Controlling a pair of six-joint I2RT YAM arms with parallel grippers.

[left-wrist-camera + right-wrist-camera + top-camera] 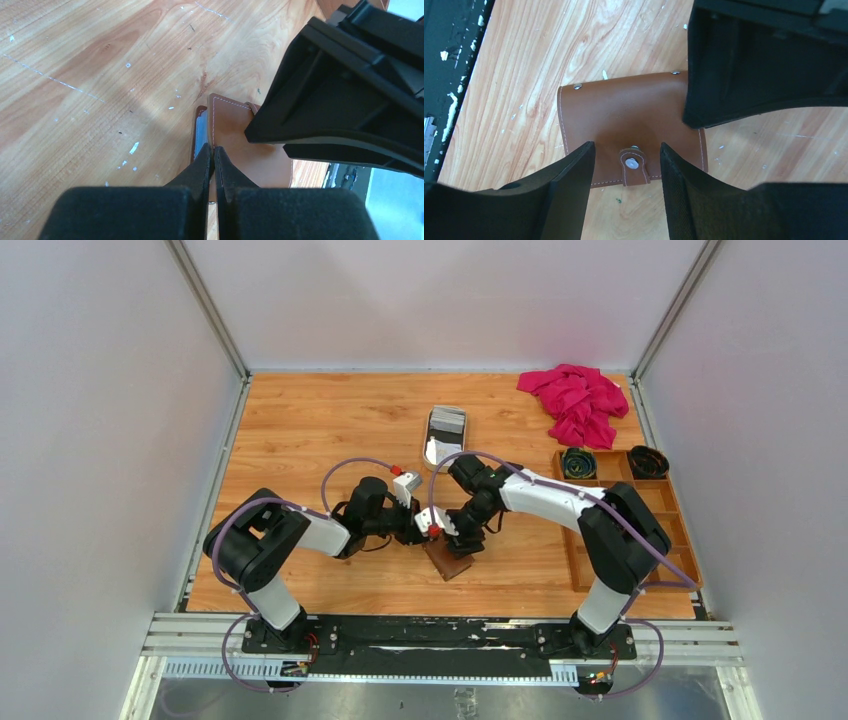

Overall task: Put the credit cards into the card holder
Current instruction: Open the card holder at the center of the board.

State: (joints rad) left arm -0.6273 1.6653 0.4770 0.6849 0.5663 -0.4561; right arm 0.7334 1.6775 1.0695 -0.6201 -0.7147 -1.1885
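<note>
The card holder [450,563] is a brown leather wallet lying closed on the table, snap tab unfastened [634,167]. My left gripper [427,538] is shut, pinching one stitched edge of its top flap [214,148]. A thin grey-blue card edge [201,132] shows inside, under that flap. My right gripper [626,147] is open just above the wallet [624,107], its fingers either side of the snap tab without touching it. More credit cards [446,421], grey and white, lie stacked in a cream tin tray [431,445] beyond the grippers.
A wooden compartment box [670,540] stands along the right edge, holding two dark coiled items at its far end. A crumpled pink cloth [577,400] lies at the back right. The two grippers are close together over the wallet.
</note>
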